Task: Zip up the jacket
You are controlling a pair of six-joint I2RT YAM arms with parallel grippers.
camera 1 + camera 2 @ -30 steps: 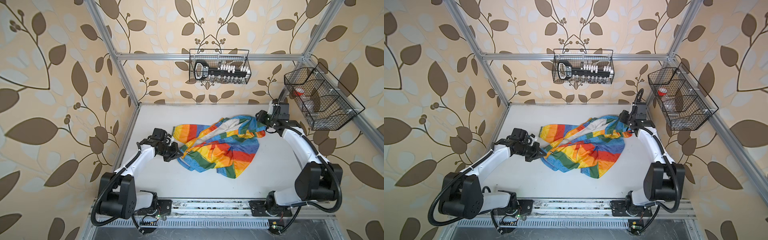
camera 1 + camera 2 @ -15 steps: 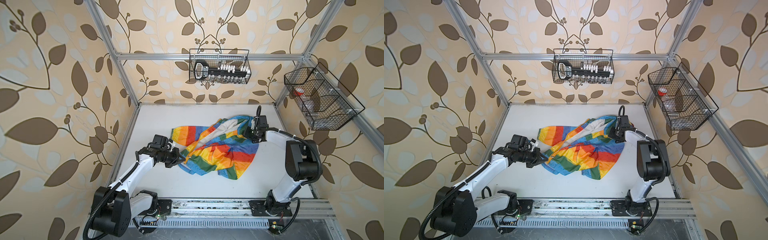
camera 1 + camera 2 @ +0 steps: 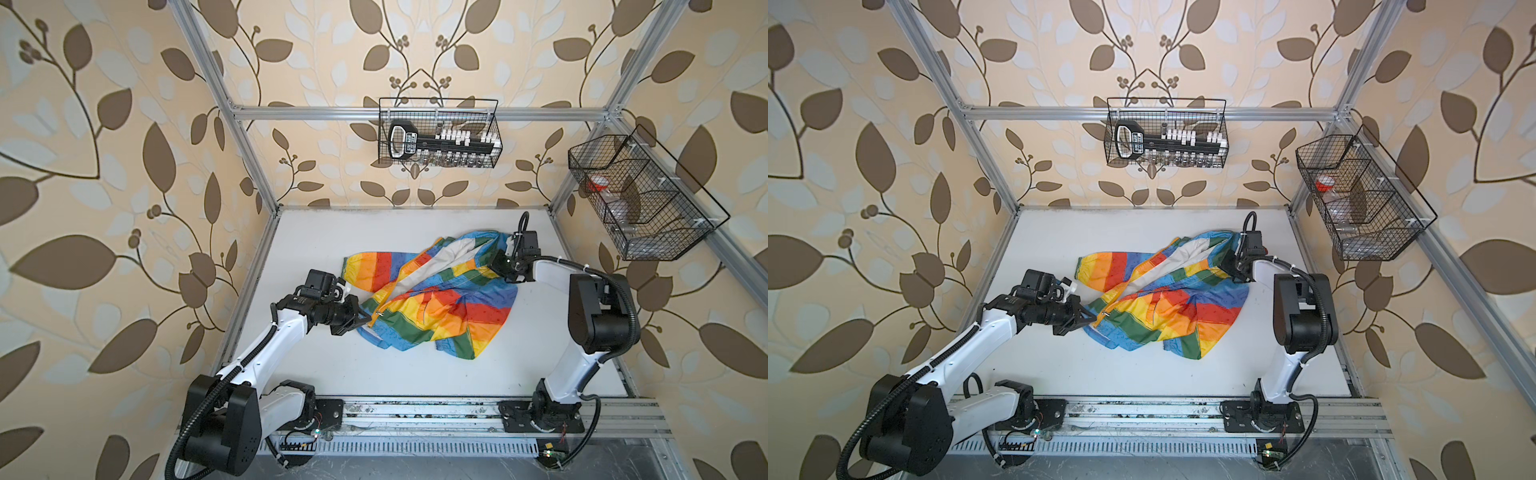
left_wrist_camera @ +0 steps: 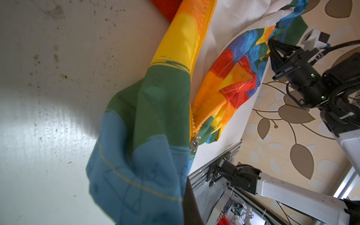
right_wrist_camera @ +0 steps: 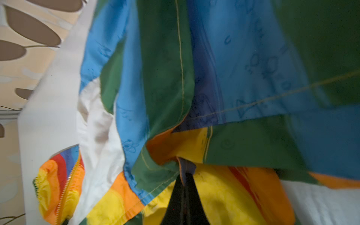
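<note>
- Both top views: the crinkly rainbow-block hooded jacket [image 3: 440, 303] [image 3: 1167, 307] lies crumpled mid white tabletop [image 3: 374, 370].
- The left wrist view adds the silver zipper pull [image 4: 195, 143] beside the blue hem that the left gripper [image 3: 366, 320] pinches.
- The right wrist view reveals the right gripper [image 5: 185, 182] clamped on a fold.

The jacket [image 3: 436, 299] is thin crinkled cloth with a faint sheen on its colour blocks. Its lining [image 3: 415, 272] is matt off-white cloth. The zipper [image 4: 202, 40] looks like orange-yellow plastic teeth on cloth tape, and its pull [image 4: 195, 143] is bright shiny metal. Under the jacket the counter [image 3: 374, 365] is smooth and white with a dull gloss, flecked with dark specks. Beyond the jacket, a black wire basket [image 3: 438, 133] hangs on a brushed metal rail [image 3: 332, 111].
</note>
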